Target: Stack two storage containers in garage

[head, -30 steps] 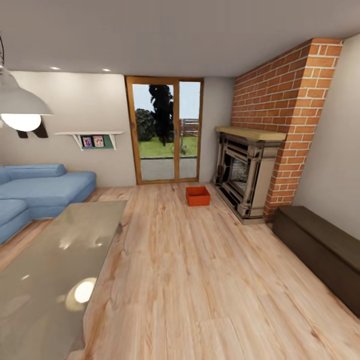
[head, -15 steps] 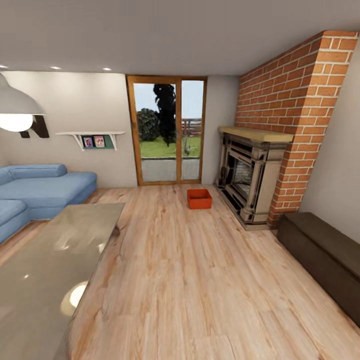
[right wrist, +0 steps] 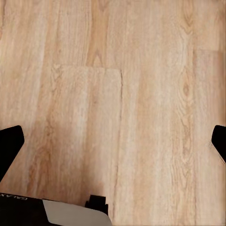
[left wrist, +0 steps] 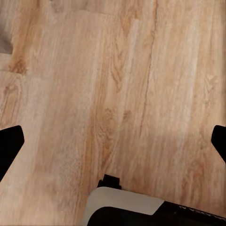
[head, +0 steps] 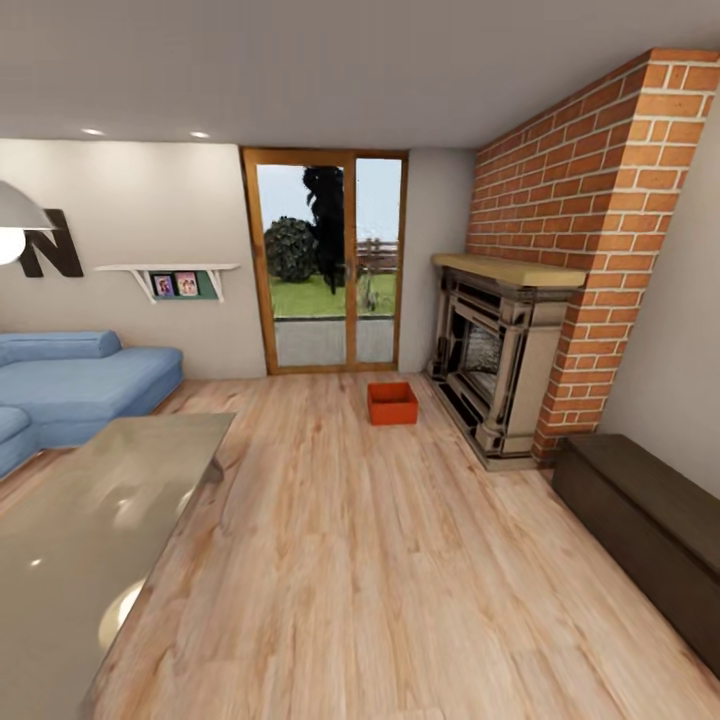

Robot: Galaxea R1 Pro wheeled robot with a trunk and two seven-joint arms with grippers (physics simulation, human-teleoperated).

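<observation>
One storage container [head: 392, 403] sits on open plank floor [head: 380, 560] before you, beside the fireplace [head: 495, 365]. Left gripper [left wrist: 113, 141] and right gripper [right wrist: 113, 141]: both spread wide, empty.

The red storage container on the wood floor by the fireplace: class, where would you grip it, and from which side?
Probably by the rim of the storage container, coming down from above: it sits upright and open-topped on the wood floor, its thin, plain walls without handles.

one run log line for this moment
room: living room | storage container: on wood floor by fireplace | grippers: open, empty
</observation>
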